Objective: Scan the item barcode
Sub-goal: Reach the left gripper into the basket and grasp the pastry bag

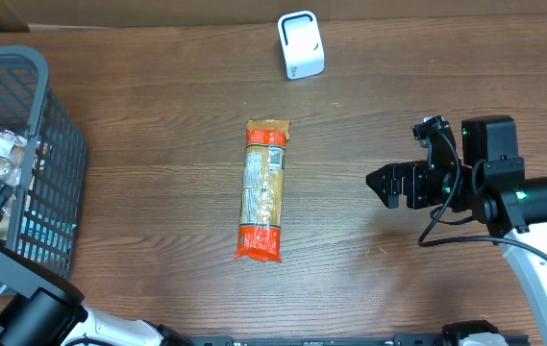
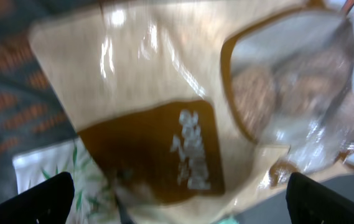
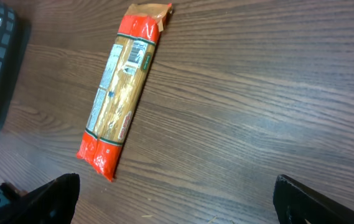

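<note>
There is one pasta packet (image 1: 262, 190) to be seen, a long thin one with orange-red ends and a clear middle full of yellow strands. It lies flat near the middle of the wooden table (image 1: 158, 115), its folded end pointing towards the far edge. Nothing is touching it. Its printed side faces up, though the print is too small for me to pick out a barcode. One small white scanner (image 1: 301, 45) stands at the far side of the table, well apart from the packet's folded end. One dark wire basket (image 1: 62, 135) sits at the left edge. Two arms are here. The right gripper (image 1: 385, 185) hangs over bare wood to the right of the packet, well clear of it, its jaws spread wide with nothing between them. From its own camera the packet lies slantwise ahead of the two dark fingertips (image 3: 46, 196). The left gripper (image 2: 183, 199) is down in the basket, jaws also wide apart and empty, over a blurred heap. I see several things there, among them one tan bag (image 2: 133, 81) with round brown biscuits (image 2: 301, 81) showing through its clear window, one dark packet with orange print, and one white wrapper with green leaves (image 2: 46, 168).
</note>
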`<state>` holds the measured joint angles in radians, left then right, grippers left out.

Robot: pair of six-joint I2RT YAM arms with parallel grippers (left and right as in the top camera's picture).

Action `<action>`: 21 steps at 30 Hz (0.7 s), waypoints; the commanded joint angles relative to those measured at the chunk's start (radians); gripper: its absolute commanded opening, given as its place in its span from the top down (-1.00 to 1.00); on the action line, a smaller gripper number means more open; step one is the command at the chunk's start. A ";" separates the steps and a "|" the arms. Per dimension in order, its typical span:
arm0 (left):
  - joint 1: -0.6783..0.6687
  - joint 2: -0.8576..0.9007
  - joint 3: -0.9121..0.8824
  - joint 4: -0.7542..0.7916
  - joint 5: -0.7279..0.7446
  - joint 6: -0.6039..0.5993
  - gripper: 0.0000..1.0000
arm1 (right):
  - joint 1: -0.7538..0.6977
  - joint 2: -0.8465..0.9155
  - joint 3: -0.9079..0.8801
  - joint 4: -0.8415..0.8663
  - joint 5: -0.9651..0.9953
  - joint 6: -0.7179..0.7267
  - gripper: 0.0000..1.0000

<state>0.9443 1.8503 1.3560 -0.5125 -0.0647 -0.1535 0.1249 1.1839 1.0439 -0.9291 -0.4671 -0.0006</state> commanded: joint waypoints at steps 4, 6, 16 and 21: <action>-0.003 0.027 -0.008 0.084 0.142 0.012 -0.99 | 0.004 -0.002 0.023 0.004 -0.005 -0.007 -1.00; -0.004 0.058 -0.008 0.080 0.146 0.011 -0.99 | 0.004 -0.002 0.023 0.004 -0.005 -0.007 -1.00; -0.005 0.164 -0.008 0.091 0.113 0.007 -0.99 | 0.004 -0.002 0.023 0.003 -0.005 -0.005 -1.00; -0.022 0.166 -0.008 0.166 0.117 -0.004 -0.99 | 0.004 -0.002 0.023 0.002 -0.005 -0.003 -1.00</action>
<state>0.9413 1.9991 1.3483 -0.3828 0.0391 -0.1505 0.1249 1.1839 1.0439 -0.9287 -0.4667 0.0002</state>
